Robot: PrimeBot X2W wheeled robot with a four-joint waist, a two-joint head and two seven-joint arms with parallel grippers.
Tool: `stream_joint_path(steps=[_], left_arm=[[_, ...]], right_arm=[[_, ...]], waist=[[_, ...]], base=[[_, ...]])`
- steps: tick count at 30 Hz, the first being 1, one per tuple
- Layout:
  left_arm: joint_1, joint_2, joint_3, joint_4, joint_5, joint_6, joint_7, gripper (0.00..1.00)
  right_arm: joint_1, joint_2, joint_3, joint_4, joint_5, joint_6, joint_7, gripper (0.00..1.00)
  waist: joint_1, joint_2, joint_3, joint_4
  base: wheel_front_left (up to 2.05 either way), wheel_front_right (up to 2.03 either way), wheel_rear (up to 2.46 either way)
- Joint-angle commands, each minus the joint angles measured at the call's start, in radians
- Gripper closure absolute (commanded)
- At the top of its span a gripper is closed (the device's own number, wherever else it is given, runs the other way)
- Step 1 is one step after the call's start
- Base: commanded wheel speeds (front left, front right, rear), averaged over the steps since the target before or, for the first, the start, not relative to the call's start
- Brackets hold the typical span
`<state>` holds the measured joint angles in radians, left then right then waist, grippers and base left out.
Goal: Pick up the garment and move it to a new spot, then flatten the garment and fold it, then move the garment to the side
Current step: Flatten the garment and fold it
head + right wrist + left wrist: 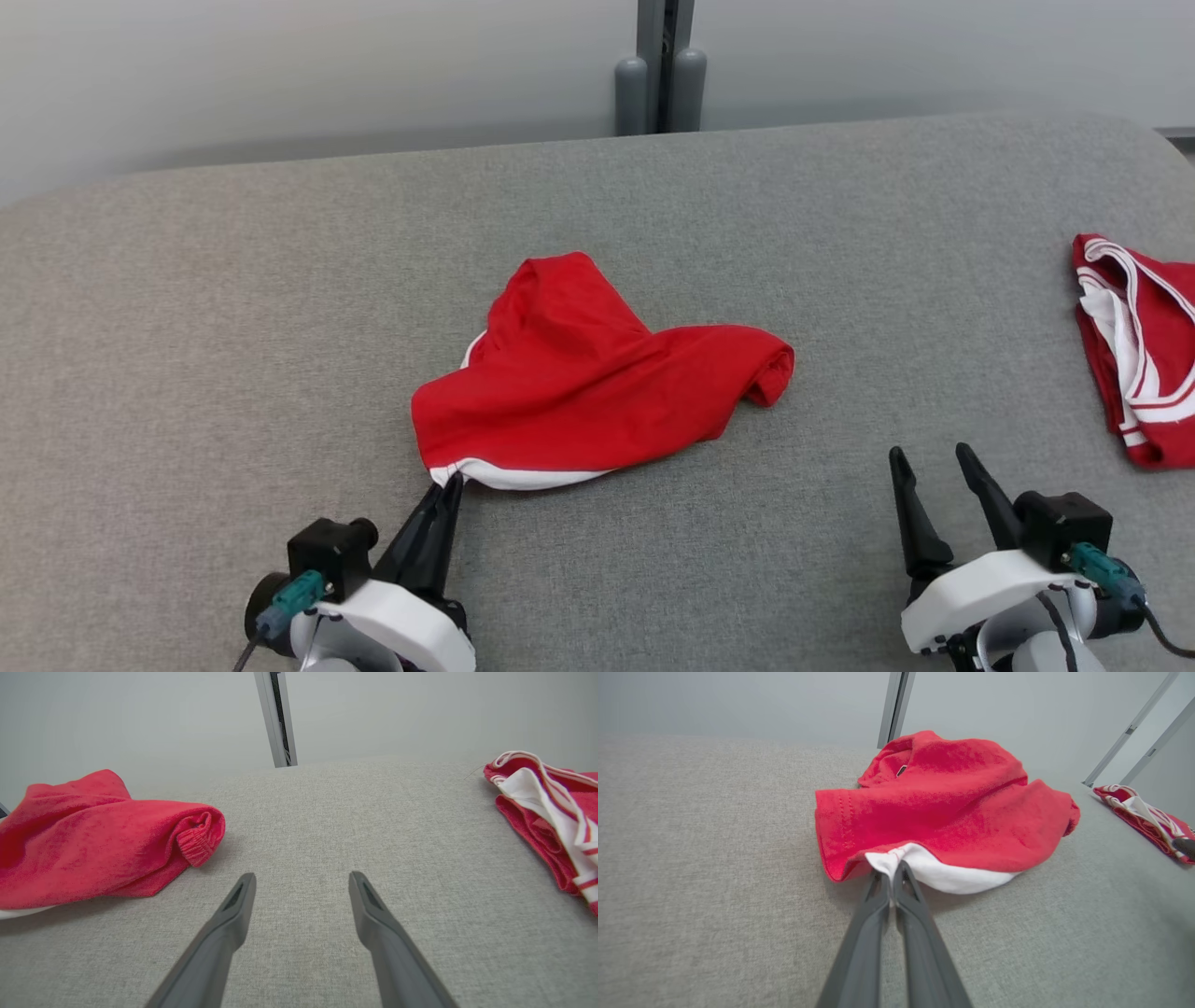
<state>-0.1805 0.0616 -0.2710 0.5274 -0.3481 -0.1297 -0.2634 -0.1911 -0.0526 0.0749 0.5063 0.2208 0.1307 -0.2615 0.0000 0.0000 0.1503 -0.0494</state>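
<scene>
A crumpled red garment [588,373] with a white band along its near edge lies in the middle of the grey table. My left gripper [451,483] is shut on the garment's near left corner, pinching the white band [896,861] between its fingertips. In the left wrist view the red garment [943,807] bunches up just beyond the closed fingers. My right gripper [929,455] stands open over bare table, to the right of the garment and apart from it. The right wrist view has the garment's rolled end [198,835] at its left, ahead of the open right gripper [302,879].
A second red garment with white stripes [1134,345] lies at the table's right edge, also seen as a striped red garment [551,812] in the right wrist view. A grey post [661,75] stands behind the table's far edge [373,159]. Grey table surface [187,373] stretches to the left.
</scene>
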Motion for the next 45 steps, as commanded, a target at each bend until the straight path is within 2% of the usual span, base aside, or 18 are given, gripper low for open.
stream_joint_path(steps=[1, 9, 17, 18, 19, 20, 30, 35, 45], left_arm=[[0.023, 0.004, -0.004, -0.010, 0.005, -0.001, -0.001, 1.00], [0.132, 0.000, 0.010, -0.115, 0.019, -0.001, -0.001, 1.00], [0.206, -0.001, 0.093, -0.140, 0.055, -0.002, -0.001, 1.00], [0.202, -0.001, 0.103, -0.135, 0.059, -0.002, -0.001, 0.61], [0.198, -0.001, 0.110, -0.126, 0.065, -0.002, -0.001, 0.13], [0.190, -0.001, 0.121, -0.117, 0.068, -0.001, -0.001, 0.00], [0.158, -0.007, 0.146, -0.102, 0.100, -0.001, -0.001, 0.00], [0.162, -0.008, 0.131, -0.106, 0.096, -0.001, -0.001, 0.00], [0.164, -0.009, 0.121, -0.116, 0.101, -0.002, -0.001, 0.00]], right_arm=[[0.014, -0.003, 0.003, -0.001, 0.005, 0.000, -0.005, 0.00], [0.085, -0.001, 0.098, 0.013, 0.044, 0.000, -0.005, 0.00], [0.123, -0.002, 0.207, 0.018, 0.072, 0.000, -0.005, 0.00], [0.124, -0.002, 0.220, 0.020, 0.075, 0.000, -0.005, 0.00], [0.123, -0.002, 0.236, 0.022, 0.075, 0.000, -0.005, 0.00], [0.119, -0.002, 0.250, 0.024, 0.073, 0.000, -0.005, 0.00], [0.083, -0.001, 0.339, 0.032, 0.087, 0.000, -0.005, 0.00], [0.068, -0.002, 0.411, 0.055, 0.178, 0.000, -0.005, 0.00], [0.043, -0.002, 0.448, 0.060, 0.301, 0.000, -0.005, 0.00]], waist=[[0.0000, 0.0000, -0.022, 0.020], [0.0000, 0.0000, -0.111, 0.083], [0.0000, 0.0000, -0.126, 0.089], [0.0000, 0.0000, -0.121, 0.087], [0.0000, 0.0000, -0.115, 0.084], [0.0000, 0.0000, -0.109, 0.082], [0.0000, 0.0000, -0.081, 0.081], [0.0000, 0.0000, -0.081, 0.098], [0.0000, 0.0000, -0.077, 0.118]], base=[[0.00, 0.00, 0.00], [0.00, 0.00, 0.00], [0.00, 0.00, 0.00], [0.00, 0.00, 0.00], [0.00, 0.00, 0.00], [0.00, 0.00, 0.00], [0.00, 0.00, 0.00], [0.00, 0.00, 0.00], [0.00, 0.00, 0.00]])
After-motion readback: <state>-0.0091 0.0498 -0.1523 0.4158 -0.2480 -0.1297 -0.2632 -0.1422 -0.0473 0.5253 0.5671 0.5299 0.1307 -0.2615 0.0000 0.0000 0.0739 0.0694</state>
